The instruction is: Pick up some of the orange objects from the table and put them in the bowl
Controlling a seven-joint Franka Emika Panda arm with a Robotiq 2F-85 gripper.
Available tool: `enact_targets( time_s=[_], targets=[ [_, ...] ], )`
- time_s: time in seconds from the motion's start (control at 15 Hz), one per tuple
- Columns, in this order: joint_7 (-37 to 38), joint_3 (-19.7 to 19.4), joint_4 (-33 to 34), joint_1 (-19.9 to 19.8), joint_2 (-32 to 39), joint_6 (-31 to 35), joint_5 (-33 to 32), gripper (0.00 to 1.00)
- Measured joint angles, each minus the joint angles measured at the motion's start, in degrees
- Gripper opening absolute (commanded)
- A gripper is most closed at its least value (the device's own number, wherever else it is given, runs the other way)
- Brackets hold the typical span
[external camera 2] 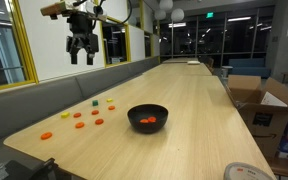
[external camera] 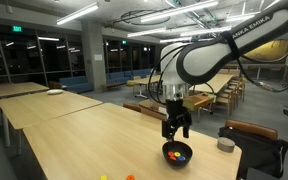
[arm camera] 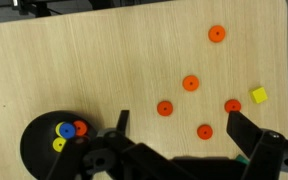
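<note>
The black bowl (arm camera: pixel 36 150) sits on the light-wood table (arm camera: pixel 84 60) and holds small blue, orange and yellow pieces. It also shows in both exterior views (external camera: pixel 177 153) (external camera 2: pixel 148 117). Several tiny orange pieces (arm camera: pixel 190 83) lie on the table to the right of the bowl in the wrist view. They also show near the table's edge in an exterior view (external camera 2: pixel 79 124). My gripper (arm camera: pixel 184 128) is open and empty. It hangs well above the table, over the bowl and the pieces, in both exterior views (external camera: pixel 176 127) (external camera 2: pixel 81 52).
A small yellow piece (arm camera: pixel 258 96) lies by the orange ones, with a green piece nearby (external camera 2: pixel 110 100). A grey cylinder (external camera: pixel 225 144) stands beyond the bowl. Cardboard boxes (external camera 2: pixel 254 100) and chairs (external camera: pixel 249 130) flank the table. A bench (external camera 2: pixel 44 90) runs along one side.
</note>
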Motion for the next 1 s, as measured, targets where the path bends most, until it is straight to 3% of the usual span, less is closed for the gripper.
enact_targets(
  time_s=[0.53,1.0],
  targets=[
    [5.26,0.66,-12.04,1.25,10.21,29.01,-0.37,1.00],
    [15.48,-0.85,-10.36,4.74,21.43,36.29,-7.21,1.00]
  ],
)
